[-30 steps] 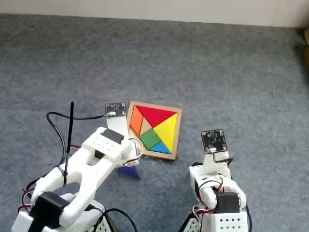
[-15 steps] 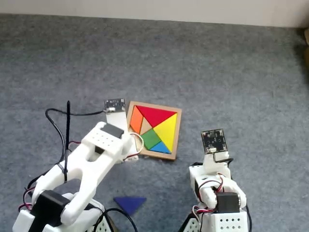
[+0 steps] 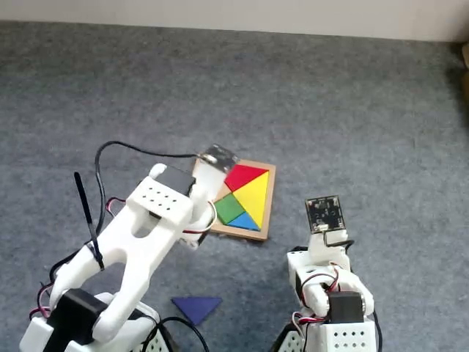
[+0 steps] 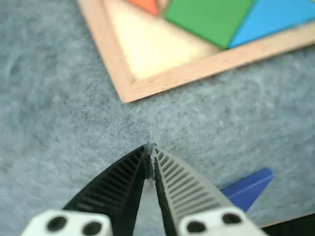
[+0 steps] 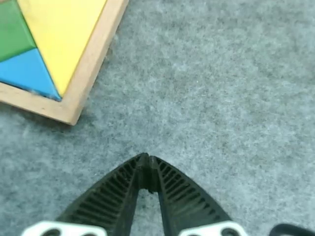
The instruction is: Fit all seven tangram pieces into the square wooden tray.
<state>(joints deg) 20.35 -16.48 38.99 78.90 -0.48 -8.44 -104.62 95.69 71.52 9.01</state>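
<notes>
Grey carpet [image 3: 366, 103] meets pale strip [image 3: 220, 13]; left claw [image 4: 150, 150], right claw [image 5: 147, 172] both pinched together.

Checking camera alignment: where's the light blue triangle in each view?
High view: the light blue triangle lies in the wooden tray, along the rim nearest the arms, beside the green piece.
Left wrist view: light blue triangle against the tray rim, touching the green piece.
Right wrist view: light blue triangle in the tray corner, between the green piece and the yellow triangle.
Shared landmark: the green piece.
</notes>
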